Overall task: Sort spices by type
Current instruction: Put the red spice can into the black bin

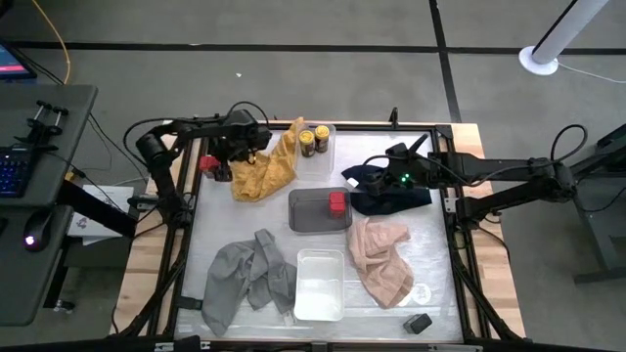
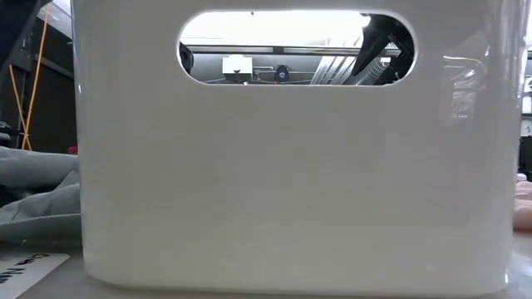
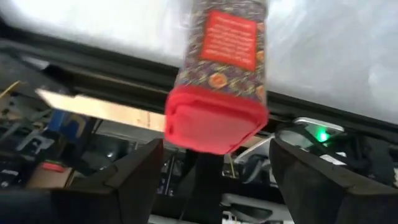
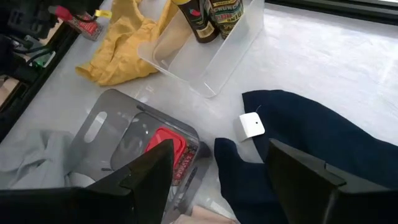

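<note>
A red boxy tin [image 3: 221, 81] lies with its red lid end [image 3: 214, 121] toward my left gripper [image 3: 217, 174], by the table's left edge [image 1: 208, 163]. That gripper [image 1: 225, 158] is open, one finger on each side of the lid end, and no touch shows. A second red tin [image 1: 337, 202] sits in the grey tray [image 1: 308, 220]. Two dark jars with yellow lids [image 1: 314, 139] stand in a clear tray [image 4: 205, 68]. One flat black tin [image 1: 419, 323] lies near the table's near right corner; the other is hidden. My right gripper [image 1: 377, 176] hangs open over the navy cloth [image 4: 323, 143].
A yellow cloth [image 1: 264, 168] lies beside the left gripper, a pink cloth [image 1: 381, 259] and a grey cloth [image 1: 245, 279] nearer the front. A white tray [image 1: 320, 286] stands at the near edge; its wall [image 2: 291, 166] fills the low view.
</note>
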Robot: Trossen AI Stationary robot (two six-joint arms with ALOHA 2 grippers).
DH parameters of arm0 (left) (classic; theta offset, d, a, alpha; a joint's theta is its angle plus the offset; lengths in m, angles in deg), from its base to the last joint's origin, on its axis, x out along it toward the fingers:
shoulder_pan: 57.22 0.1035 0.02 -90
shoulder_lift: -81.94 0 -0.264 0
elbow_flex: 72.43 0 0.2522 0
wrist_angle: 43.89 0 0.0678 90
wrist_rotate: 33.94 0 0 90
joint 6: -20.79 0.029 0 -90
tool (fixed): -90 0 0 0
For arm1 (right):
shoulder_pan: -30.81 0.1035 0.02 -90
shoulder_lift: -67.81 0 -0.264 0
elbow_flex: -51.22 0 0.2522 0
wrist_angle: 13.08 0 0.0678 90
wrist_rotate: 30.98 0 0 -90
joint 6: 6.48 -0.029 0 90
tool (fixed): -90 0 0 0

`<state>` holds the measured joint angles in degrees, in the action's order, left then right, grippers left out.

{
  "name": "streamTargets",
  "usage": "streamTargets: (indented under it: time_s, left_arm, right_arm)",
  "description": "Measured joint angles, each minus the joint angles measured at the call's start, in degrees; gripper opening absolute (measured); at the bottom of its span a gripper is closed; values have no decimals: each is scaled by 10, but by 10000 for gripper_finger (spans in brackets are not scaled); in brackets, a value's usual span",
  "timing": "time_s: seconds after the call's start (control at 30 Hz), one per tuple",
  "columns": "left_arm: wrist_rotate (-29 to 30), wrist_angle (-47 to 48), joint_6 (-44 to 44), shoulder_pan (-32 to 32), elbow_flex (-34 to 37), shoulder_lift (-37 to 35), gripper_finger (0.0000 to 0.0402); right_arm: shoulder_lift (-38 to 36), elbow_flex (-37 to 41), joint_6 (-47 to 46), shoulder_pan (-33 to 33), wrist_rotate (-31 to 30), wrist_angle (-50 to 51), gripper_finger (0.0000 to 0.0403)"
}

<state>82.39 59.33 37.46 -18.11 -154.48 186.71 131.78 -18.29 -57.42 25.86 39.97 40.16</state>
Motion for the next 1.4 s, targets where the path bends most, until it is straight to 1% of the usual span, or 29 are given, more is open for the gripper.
streamTargets:
  time_s: [0.23,0.37,0.57,0.83,0.9,0.97,1.13,1.27,1.33,1.4]
  left_arm:
    - [-2,-48,30,16,0,22,277]
    - [-6,-56,35,25,0,22,277]
    - [-46,-58,35,41,0,22,277]
    - [-70,-68,35,58,0,22,275]
    - [-68,-68,35,59,0,22,266]
    - [-61,-68,35,59,0,22,250]
    - [-58,-50,29,59,-1,22,185]
    - [-67,11,-7,59,-31,16,185]
    - [-91,2,-25,55,-54,-6,185]
    - [-142,6,-40,46,-87,-33,185]
  right_arm:
    - [0,0,0,0,0,0,247]
    - [0,0,-2,0,4,0,247]
    - [0,0,-2,0,5,0,247]
    - [0,0,-2,2,5,0,247]
    - [0,0,-2,2,5,1,247]
    - [0,0,-2,2,5,1,247]
    - [0,0,0,2,4,1,247]
    - [0,0,9,2,4,1,247]
    - [0,0,10,2,4,1,247]
    - [0,0,10,2,4,1,247]
